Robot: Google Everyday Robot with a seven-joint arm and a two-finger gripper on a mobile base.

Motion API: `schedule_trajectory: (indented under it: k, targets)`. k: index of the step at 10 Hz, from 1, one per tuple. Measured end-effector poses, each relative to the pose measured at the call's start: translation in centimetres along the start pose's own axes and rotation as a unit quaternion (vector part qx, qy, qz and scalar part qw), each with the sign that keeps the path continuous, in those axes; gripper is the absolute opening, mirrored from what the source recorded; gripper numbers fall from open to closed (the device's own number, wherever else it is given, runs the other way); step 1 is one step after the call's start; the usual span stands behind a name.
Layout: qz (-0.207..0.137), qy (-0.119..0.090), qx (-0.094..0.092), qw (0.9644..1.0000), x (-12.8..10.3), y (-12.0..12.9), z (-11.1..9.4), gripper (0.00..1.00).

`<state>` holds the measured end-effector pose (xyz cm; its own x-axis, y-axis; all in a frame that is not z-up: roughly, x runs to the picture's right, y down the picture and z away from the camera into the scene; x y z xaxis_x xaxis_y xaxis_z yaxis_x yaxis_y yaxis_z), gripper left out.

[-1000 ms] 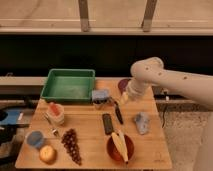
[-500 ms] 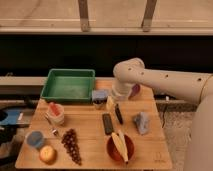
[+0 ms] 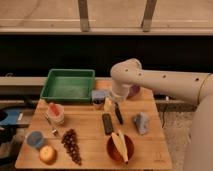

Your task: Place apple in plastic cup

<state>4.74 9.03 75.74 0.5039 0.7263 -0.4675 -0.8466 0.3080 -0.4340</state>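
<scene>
The gripper [image 3: 106, 103] is carried at the end of the white arm [image 3: 165, 85], which enters from the right and bends down over the wooden table [image 3: 85, 122]. It is located just off the front right corner of the green tray [image 3: 68, 85]. Its fingers are spread wide and nothing is seen gripped between them. Their outline is hard to make out against a small grey-blue object [image 3: 99, 94] that stands just beside the tray's right front corner.

The apple [image 3: 48, 154] lies on the table well in front of the tray's left end, near the table's front edge. The plastic cup [image 3: 35, 139] stands upright just beside the apple, on the side nearer the tray. The two are close, but whether they touch cannot be told.

A purple bowl [image 3: 135, 91], right of the tray, is largely hidden behind the arm. A white cup [image 3: 55, 114] holding a red-orange item stands in front of the tray's left half. A dark grape bunch [image 3: 71, 145] lies in front of the tray, right of the apple. A dark flat bar [image 3: 107, 123] and a dark slim object [image 3: 118, 114] cannot be identified. A red-brown bowl [image 3: 111, 148] holds a pale yellow item [image 3: 120, 144]. A small mark [image 3: 159, 159] at the table's front right corner cannot be read.
</scene>
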Motion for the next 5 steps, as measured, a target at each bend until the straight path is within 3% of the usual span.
schedule_trajectory:
  k: [2, 5]
  targets:
    - [-0.054, 0.002, -0.001, 0.9986, -2.0, 3.9, 0.7, 0.61]
    - [-0.140, 0.001, -0.002, 0.9901, -5.3, 11.9, 1.8, 0.61]
